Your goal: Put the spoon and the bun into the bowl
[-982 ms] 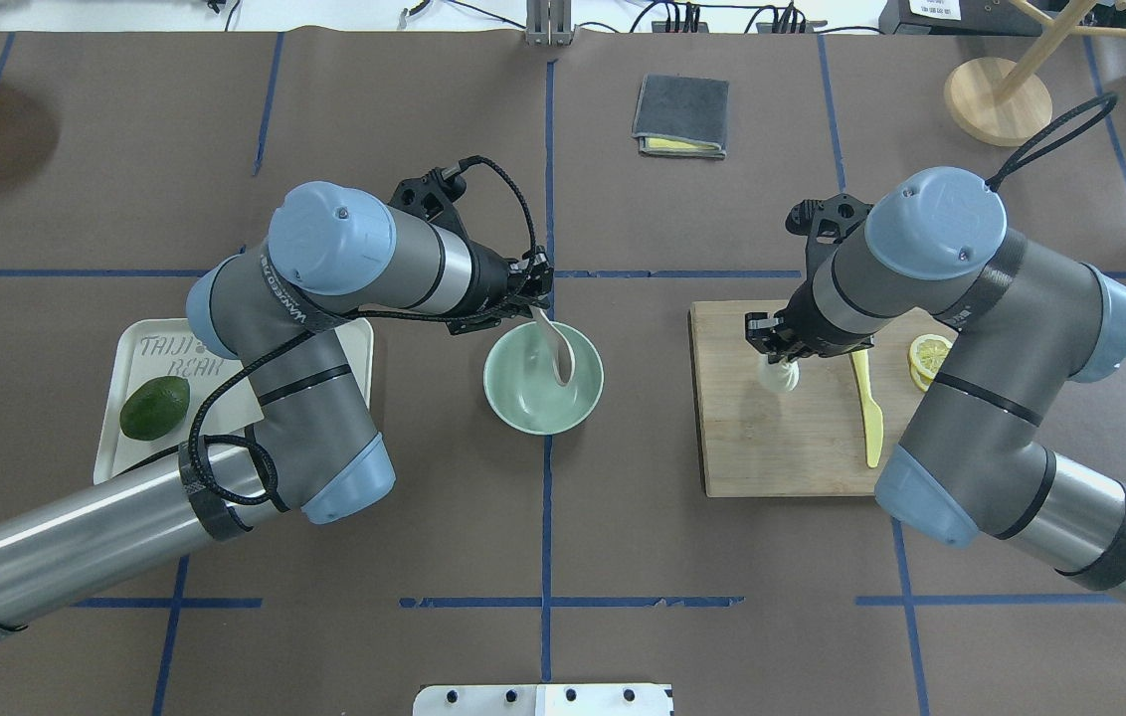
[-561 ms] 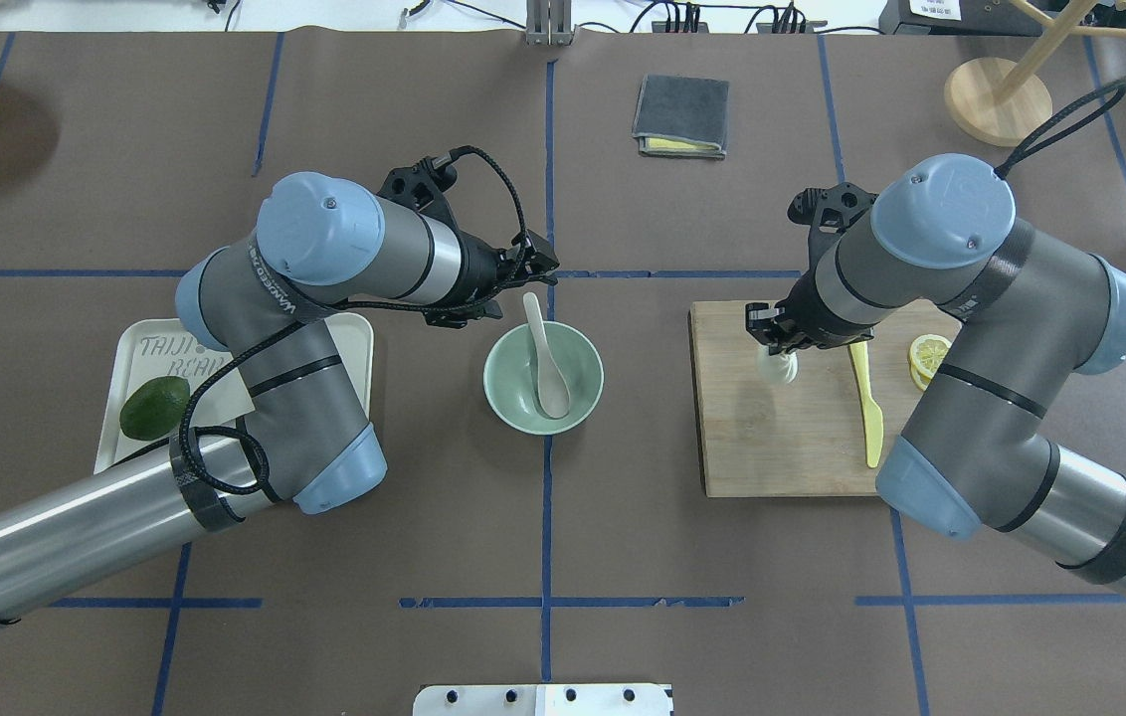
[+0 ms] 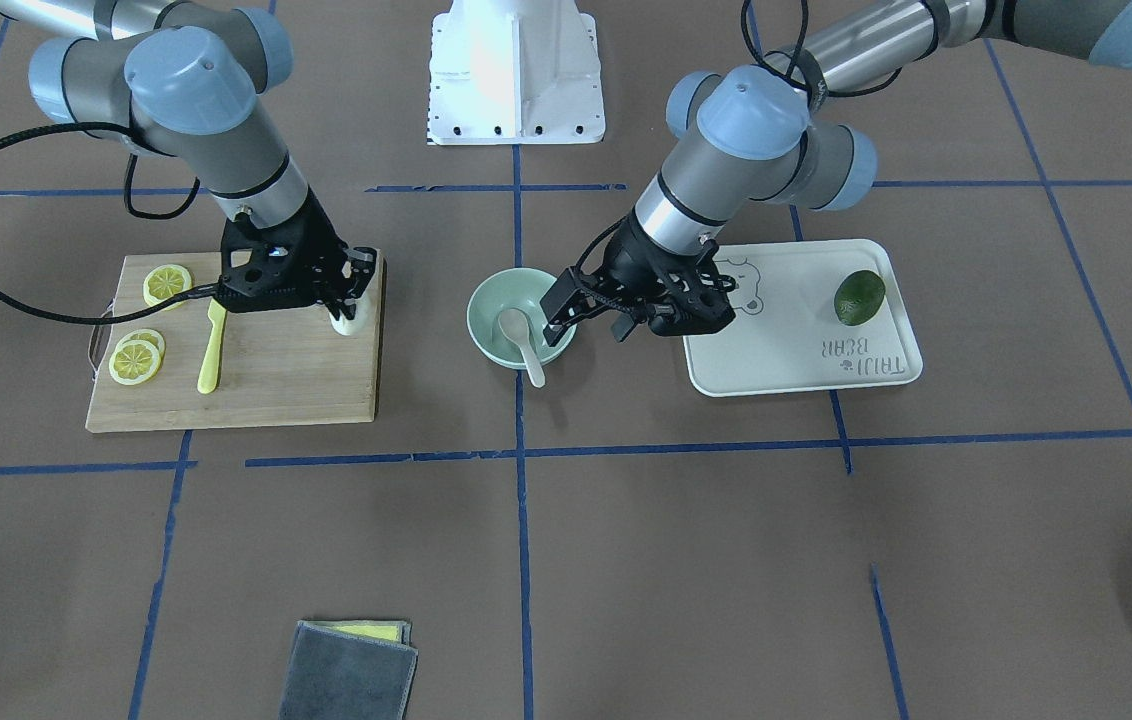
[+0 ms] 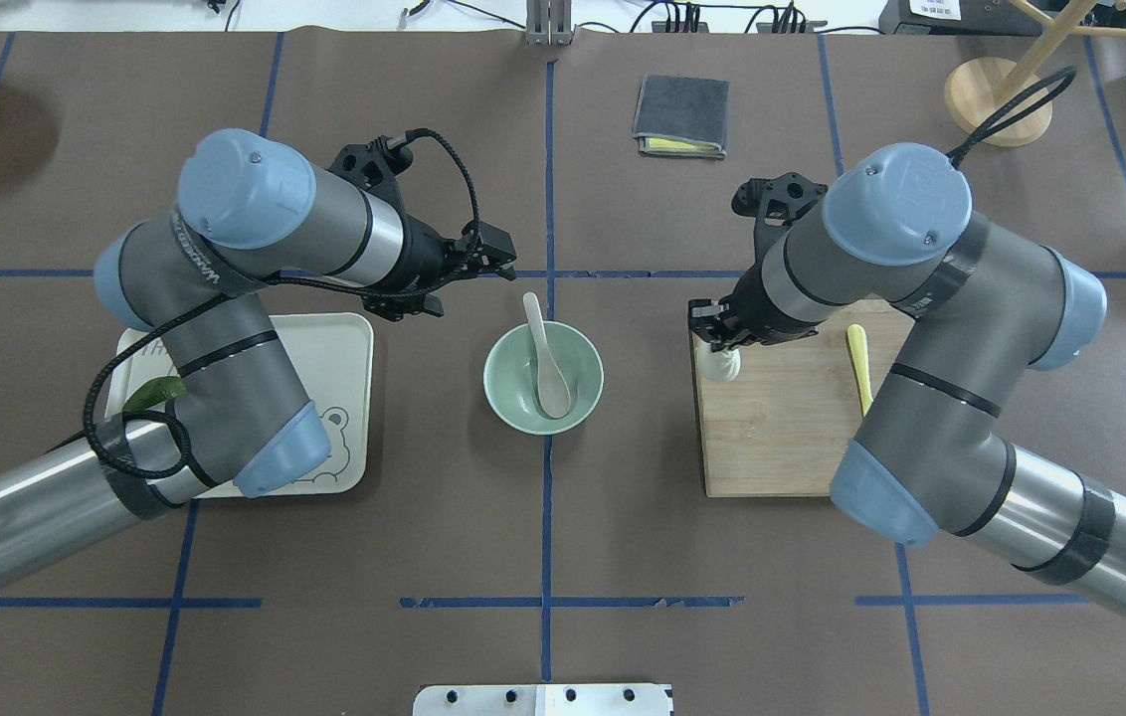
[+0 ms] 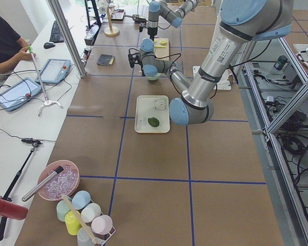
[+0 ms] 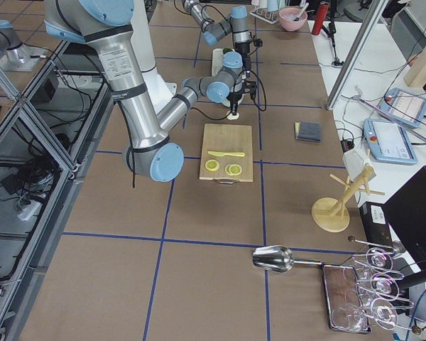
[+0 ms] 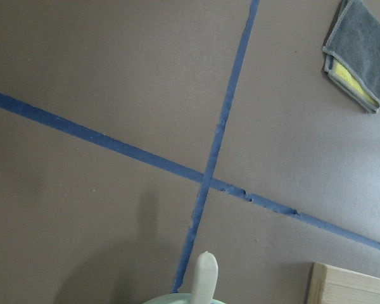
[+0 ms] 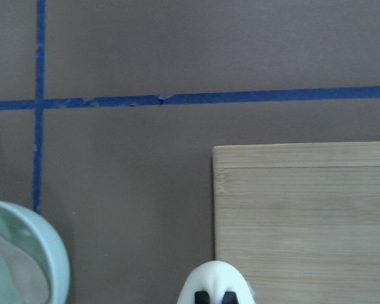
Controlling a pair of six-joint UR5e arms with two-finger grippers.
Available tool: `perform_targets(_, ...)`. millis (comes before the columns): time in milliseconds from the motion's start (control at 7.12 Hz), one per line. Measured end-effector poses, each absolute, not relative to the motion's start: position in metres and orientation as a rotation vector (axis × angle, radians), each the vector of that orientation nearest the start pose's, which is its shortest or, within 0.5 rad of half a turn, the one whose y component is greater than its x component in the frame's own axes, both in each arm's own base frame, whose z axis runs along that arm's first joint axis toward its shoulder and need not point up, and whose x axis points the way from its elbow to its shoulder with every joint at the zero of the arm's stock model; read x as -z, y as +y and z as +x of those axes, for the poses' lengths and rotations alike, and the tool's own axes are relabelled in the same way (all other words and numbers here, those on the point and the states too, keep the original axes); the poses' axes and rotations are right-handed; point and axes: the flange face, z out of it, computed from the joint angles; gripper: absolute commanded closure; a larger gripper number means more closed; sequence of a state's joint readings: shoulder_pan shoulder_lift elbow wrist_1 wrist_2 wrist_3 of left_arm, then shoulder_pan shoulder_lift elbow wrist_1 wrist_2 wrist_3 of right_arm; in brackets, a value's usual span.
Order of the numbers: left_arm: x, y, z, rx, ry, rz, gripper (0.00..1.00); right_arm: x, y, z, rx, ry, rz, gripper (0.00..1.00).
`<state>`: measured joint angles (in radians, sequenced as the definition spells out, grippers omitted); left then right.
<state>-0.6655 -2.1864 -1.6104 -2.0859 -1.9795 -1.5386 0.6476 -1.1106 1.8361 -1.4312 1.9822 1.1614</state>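
Left of the bowl (image 4: 501,396), the left gripper (image 4: 464,283) hangs tilted on a bent arm, jaws wide and empty. The one smooth, round, mint-green bowl holds one off-white spoon (image 4: 545,360), scoop inside, handle leaning over the far rim. Right of the bowl, the right gripper (image 4: 719,350) points down, pinching one pleated white bun (image 4: 722,366) at the bowl-side edge of a wooden board (image 4: 782,438).

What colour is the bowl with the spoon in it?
The bowl is pale mint green, clearest in the overhead view.
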Motion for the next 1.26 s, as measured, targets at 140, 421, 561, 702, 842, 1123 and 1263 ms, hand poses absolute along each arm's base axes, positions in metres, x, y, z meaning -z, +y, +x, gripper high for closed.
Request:
perform_targets(140, -0.215, -0.499, 0.454, 0.267, 1.139, 0.094, 0.00, -0.241, -0.441, -0.448, -0.024, -0.962, 0.108, 1.00)
perform_targets(421, -0.227, -0.513, 0.405, 0.212, 1.039, 0.163, 0.00, -0.200, -0.430, -0.484, -0.027, -1.002, 0.104, 1.00)
perform_targets(561, -0.232, -0.521, 0.376, 0.196, 1.002, 0.197, 0.00, -0.187, -0.426, -0.507, -0.032, -1.001, 0.110, 1.00)
perform_targets(702, -0.234, -0.527, 0.345, 0.185, 0.966, 0.231, 0.00, -0.179, -0.425, -0.527, -0.034, -0.993, 0.112, 1.00)
perform_targets(842, -0.240, -0.532, 0.316, 0.173, 0.932, 0.261, 0.00, -0.175, -0.423, -0.540, -0.034, -0.986, 0.113, 0.44)
perform_targets(1123, -0.267, -0.547, 0.247, 0.153, 0.857, 0.331, 0.00, -0.162, -0.422, -0.549, -0.051, -0.997, 0.112, 0.00)
perform_targets(1263, -0.287, -0.552, 0.216, 0.131, 0.816, 0.360, 0.00, -0.157, -0.422, -0.550, -0.058, -1.004, 0.111, 0.00)
